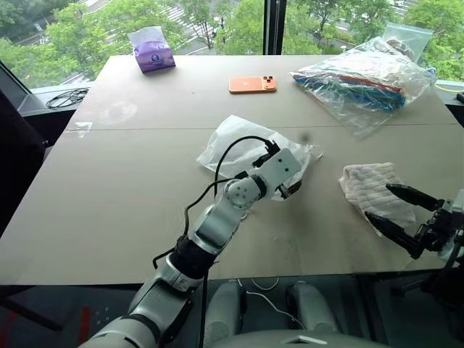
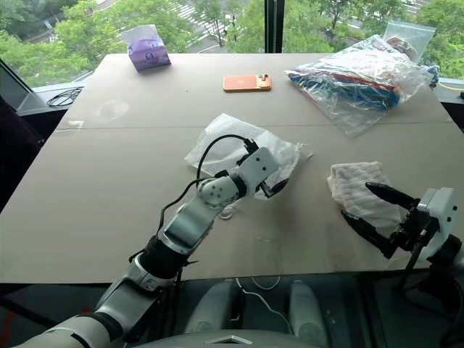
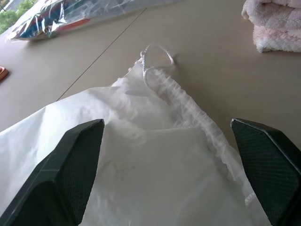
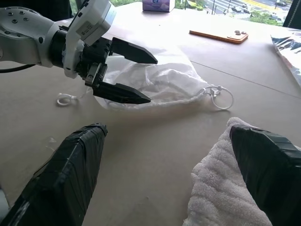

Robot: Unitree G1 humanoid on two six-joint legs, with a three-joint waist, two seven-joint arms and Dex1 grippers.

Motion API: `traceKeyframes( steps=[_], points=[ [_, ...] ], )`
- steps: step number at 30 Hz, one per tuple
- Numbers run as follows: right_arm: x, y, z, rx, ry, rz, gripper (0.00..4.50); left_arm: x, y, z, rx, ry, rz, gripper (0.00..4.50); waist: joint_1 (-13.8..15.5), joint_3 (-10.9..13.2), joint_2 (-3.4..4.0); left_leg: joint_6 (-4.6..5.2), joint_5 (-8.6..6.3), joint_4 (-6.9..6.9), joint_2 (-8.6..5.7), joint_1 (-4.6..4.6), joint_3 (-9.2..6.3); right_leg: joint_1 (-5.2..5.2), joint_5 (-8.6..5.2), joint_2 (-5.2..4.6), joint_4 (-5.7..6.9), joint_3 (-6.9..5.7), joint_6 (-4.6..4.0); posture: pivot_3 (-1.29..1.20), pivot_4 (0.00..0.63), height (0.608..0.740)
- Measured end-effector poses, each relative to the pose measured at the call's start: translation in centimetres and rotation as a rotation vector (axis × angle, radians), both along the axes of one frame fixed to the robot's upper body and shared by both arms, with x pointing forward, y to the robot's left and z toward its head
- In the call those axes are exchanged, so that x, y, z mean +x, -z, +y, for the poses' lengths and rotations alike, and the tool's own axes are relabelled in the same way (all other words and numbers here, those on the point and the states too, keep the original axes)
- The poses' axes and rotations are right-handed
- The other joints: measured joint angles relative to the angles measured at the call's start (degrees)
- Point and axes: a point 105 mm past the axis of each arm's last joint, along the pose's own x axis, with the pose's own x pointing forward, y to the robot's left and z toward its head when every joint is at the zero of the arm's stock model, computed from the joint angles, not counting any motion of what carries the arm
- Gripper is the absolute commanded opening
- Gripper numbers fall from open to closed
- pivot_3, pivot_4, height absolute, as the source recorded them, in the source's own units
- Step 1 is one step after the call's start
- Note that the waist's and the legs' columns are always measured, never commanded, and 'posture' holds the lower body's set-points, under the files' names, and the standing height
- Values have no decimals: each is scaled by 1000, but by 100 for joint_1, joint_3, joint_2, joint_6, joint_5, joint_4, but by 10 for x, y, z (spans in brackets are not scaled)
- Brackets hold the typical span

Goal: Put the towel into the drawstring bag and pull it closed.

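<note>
Right wrist view: left end effector (image 4: 141,75) wide open over drawstring bag (image 4: 160,82); right end effector (image 1: 402,212) open beside towel (image 1: 368,185), both empty.

Left gripper (image 1: 293,190) over the drawstring bag (image 1: 239,148), fingers spread, towel (image 1: 370,185) well off to its right, right gripper (image 1: 395,212) open at towel's near edge, orange phone (image 1: 252,84), purple tissue pack (image 1: 151,51), clear plastic bag (image 1: 362,80) beyond on table (image 1: 109,188)

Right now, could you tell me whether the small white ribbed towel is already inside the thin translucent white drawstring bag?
Not yet. The small white ribbed towel lies on the table beside the thin translucent white drawstring bag, apart from it.
</note>
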Motion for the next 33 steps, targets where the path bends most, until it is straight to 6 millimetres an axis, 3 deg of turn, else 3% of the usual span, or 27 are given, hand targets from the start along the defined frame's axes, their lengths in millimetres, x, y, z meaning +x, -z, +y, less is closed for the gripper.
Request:
traceKeyframes(
  steps=[7, 8, 10, 16, 17, 18, 23, 28, 33],
  points=[
    [-6, 5, -1, -2, 4, 21, 4500, 2, 10, 3, 39, -96, 15, 4442, -2, -1, 1, 0, 0, 0, 0, 0, 2, 0, -1, 0, 0, 2, 1, 0, 150, 740],
    [-6, 4, -1, -2, 3, 20, 4500, 3, 10, 5, 36, -112, 16, 4213, -2, -1, 1, 0, 0, 0, 0, 0, 1, 0, 0, 0, 0, 2, 1, 0, 150, 740],
    [-6, 4, -1, -3, 1, 17, 4500, 5, 10, 9, 29, -136, 18, 3670, -3, -1, 1, 0, 0, 0, 1, 1, 2, 0, 0, 0, 0, 2, 1, 0, 150, 740],
    [-5, 2, 0, -4, -5, 2, 4500, 9, 12, 23, 17, -184, 11, 681, 4, -1, 1, 0, 0, 1, 1, 0, 1, 0, 0, -2, 0, 1, 0, 0, 150, 740],
    [-4, 1, -1, -3, -5, -1, 4500, 11, 11, 26, 13, -195, 7, 260, 4, -1, 1, 0, 0, 1, 1, 0, 2, 0, 0, -3, 0, 2, 0, 0, 150, 740],
    [-4, 1, -1, -3, -5, -3, 4500, 11, 10, 27, 11, -201, 4, 117, 4, -1, 1, 0, 0, 1, 1, 0, 2, 0, 0, -3, 0, 2, 0, 0, 150, 740],
    [-1, -2, 0, -3, -24, -17, 4500, 14, 6, 33, -43, -213, 12, 117, 4, 0, 1, 0, 0, 1, 2, 0, 0, 0, 0, -3, 0, 0, 0, 0, 150, 740],
    [3, -3, -4, 10, -21, -22, 4500, 28, -23, 48, -168, -206, -15, 117, 4, -1, 1, 0, 0, 1, 1, 0, 1, 0, 0, -3, 0, -1, 0, 0, 150, 740],
    [30, 8, -36, -27, 219, 101, 4500, 36, -32, 63, -198, -196, 34, 117, -3, -1, 1, 0, 0, 2, -2, 0, 7, -2, 1, -7, 3, 3, -1, 0, 150, 740]
  ],
)
